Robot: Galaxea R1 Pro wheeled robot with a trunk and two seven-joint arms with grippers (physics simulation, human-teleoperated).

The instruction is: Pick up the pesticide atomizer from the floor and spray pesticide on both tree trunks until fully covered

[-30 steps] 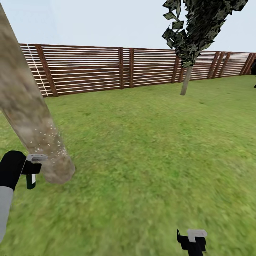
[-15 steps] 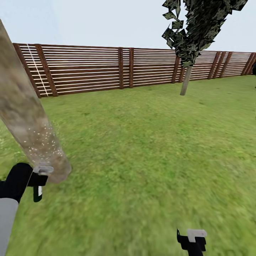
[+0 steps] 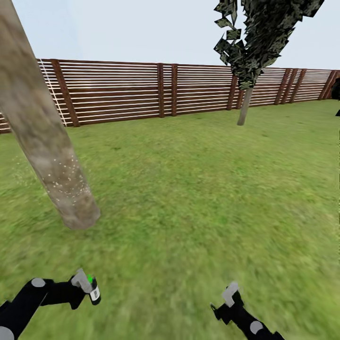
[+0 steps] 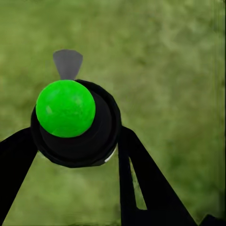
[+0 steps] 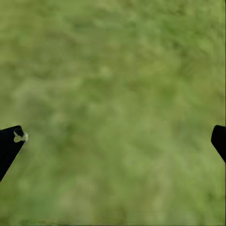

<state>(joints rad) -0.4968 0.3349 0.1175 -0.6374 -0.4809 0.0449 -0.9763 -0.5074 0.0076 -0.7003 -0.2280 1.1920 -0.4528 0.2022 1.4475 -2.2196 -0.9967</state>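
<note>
Atomizer, black bottle w/ green cap [image 4: 66,108], clamped in left gripper [image 3: 84,289]; speckled pale-beige near trunk [image 3: 52,160] ahead, apart. Right gripper [image 3: 230,302] spread, empty. Far tree [image 3: 245,106] nearer right arm.

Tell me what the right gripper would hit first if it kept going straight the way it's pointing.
Most likely the lawn. The right gripper is open and holds nothing, and its wrist view looks between the fingertips onto bare grass. How far off the ground lies is unclear.
</note>
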